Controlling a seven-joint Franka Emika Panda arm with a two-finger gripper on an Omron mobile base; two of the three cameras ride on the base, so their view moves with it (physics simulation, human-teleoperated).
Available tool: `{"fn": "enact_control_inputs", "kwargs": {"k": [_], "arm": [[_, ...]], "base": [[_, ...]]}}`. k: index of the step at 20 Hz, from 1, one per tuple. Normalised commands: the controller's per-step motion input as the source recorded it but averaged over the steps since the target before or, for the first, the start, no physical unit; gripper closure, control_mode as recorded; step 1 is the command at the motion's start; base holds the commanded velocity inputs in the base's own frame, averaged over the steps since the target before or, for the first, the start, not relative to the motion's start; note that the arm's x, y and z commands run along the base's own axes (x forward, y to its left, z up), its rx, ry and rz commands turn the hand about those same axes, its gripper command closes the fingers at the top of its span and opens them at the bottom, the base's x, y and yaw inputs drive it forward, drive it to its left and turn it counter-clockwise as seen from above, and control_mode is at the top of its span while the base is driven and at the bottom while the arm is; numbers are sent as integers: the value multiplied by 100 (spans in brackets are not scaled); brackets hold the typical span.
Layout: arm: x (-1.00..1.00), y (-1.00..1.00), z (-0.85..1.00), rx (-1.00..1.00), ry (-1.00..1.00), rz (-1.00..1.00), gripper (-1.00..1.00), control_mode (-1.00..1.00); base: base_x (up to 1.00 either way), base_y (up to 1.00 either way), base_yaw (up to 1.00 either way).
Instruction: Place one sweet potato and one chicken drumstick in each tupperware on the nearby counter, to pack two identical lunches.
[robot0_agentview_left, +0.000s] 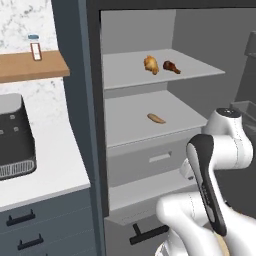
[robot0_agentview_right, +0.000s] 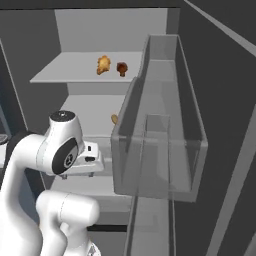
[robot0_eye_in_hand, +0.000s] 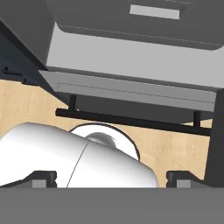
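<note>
I see two chicken drumsticks (robot0_agentview_left: 161, 65) on the fridge's top shelf (robot0_agentview_left: 200, 67), one sweet potato (robot0_agentview_left: 156, 118) below; gripper (robot0_eye_in_hand: 111, 178) fingers look spread wide, I think.

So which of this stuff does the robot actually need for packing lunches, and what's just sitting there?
Needed:
- golden chicken drumstick, upper fridge shelf
- darker chicken drumstick, beside it
- sweet potato, shelf below
- white counter

Just there:
- black air fryer
- small bottle on the wooden shelf
- fridge drawer
</note>
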Motion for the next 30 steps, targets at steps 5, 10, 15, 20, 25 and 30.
{"fn": "enact_control_inputs", "kwargs": {"k": [5,10,15,20,25,30], "arm": [[0,0,0,0,0,0,-100,100],[0,0,0,0,0,0,-100,100],[0,0,0,0,0,0,-100,100],[-8,0,39,0,-26,0,-100,-100],[7,0,55,0,-51,0,-100,-100],[75,0,55,4,-24,0,-100,-100]], "base": [[51,11,0],[2,0,0],[0,0,0],[0,0,0],[0,0,0],[0,0,0]]}}
